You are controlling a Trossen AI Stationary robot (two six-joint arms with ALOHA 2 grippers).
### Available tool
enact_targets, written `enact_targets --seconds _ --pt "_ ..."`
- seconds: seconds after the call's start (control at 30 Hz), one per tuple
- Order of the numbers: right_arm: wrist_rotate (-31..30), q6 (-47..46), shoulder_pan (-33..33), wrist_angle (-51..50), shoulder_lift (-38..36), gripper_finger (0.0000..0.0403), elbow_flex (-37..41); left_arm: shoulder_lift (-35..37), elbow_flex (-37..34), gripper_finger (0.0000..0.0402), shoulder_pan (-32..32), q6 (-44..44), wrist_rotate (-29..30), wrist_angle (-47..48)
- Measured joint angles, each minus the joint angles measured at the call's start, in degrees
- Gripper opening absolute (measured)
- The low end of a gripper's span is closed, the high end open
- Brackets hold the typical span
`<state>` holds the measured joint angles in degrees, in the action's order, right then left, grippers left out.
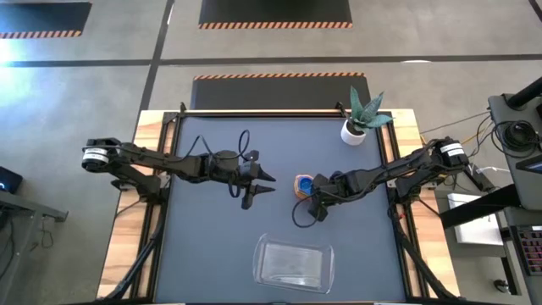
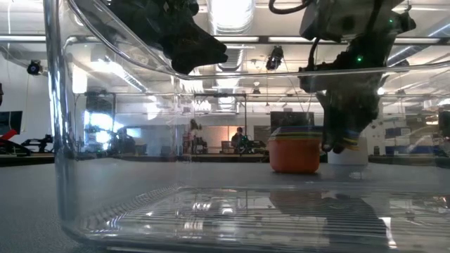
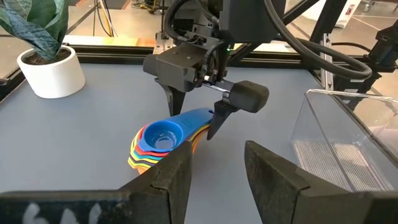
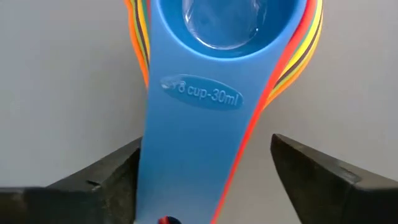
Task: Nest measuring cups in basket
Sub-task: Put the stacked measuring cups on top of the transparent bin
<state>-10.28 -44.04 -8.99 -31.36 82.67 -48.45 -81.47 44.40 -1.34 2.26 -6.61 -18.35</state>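
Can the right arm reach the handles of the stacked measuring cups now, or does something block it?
Probably yes. The right end effector hangs open directly over the handles of the stacked measuring cups, one finger on each side, with nothing between them. The left end effector waits apart.

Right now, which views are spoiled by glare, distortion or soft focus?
Low view: the clear basket fills the foreground, bending the ceiling lights into streaks and warping the stacked cups behind it. Right wrist view: cups too close, printed label slightly soft. High and left wrist views: evenly lit, cups crisp.
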Motion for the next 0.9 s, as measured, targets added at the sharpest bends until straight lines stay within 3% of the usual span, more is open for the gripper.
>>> enact_targets --seconds 0.53,0.7,0.9 --pt "0.24 1.39 0.00 0.36 0.00 0.0171 0.00 0.00 0.00 0.0130 0.01 0.00 0.00 0.00" --pt "0.26 1.37 0.02 0.36 0.00 0.0144 0.00 0.00 0.00 0.0130 0.00 0.00 0.00 0.00" --pt "0.26 1.59 0.01 0.34 0.00 0.0140 0.00 0.00 0.00 0.0130 0.00 0.02 0.00 0.00"
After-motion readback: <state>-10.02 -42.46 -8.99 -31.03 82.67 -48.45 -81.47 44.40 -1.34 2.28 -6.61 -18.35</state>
